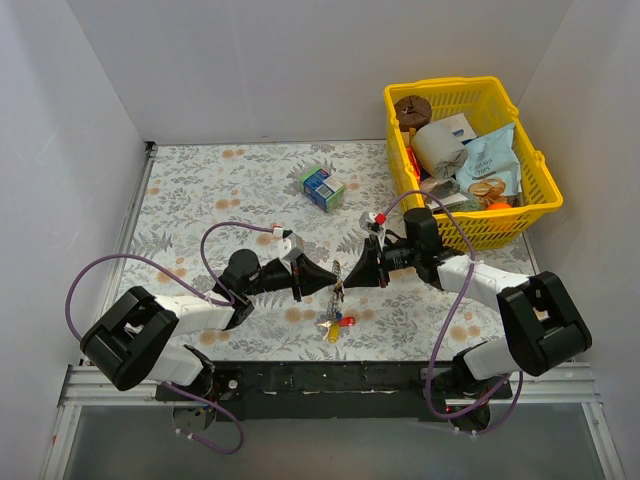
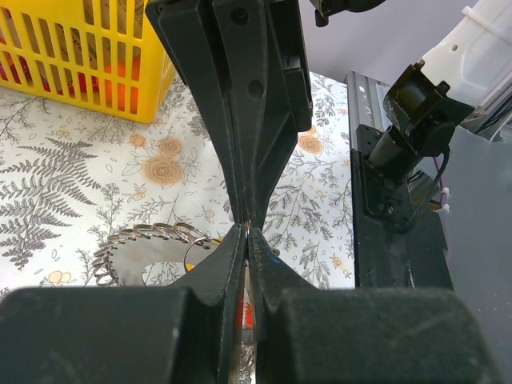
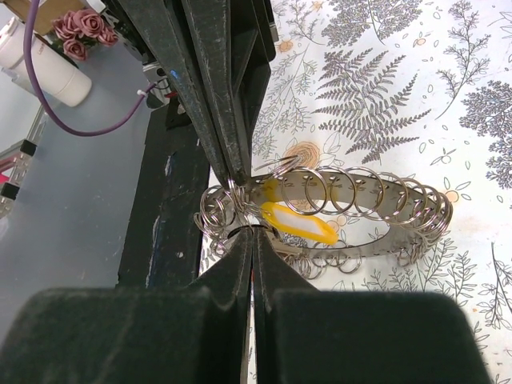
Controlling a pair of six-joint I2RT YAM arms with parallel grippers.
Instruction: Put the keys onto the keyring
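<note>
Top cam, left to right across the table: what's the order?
left gripper → right gripper → basket. Keys and carton overlap the grippers, so left out.

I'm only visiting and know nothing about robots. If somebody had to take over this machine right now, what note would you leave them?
Left tool: shut, tip to tip with the other.
Right tool: shut as well.
Both tips meet at the small wire loops on the edge of the keyring. I cannot tell whether either is pinching a loop.
Keys: bunched close by the tools, with red, yellow and blue heads. A yellow key shows in the ring's hole.
Done: I can't confirm that any key is threaded on.
Left: get each key onto the keyring.
</note>
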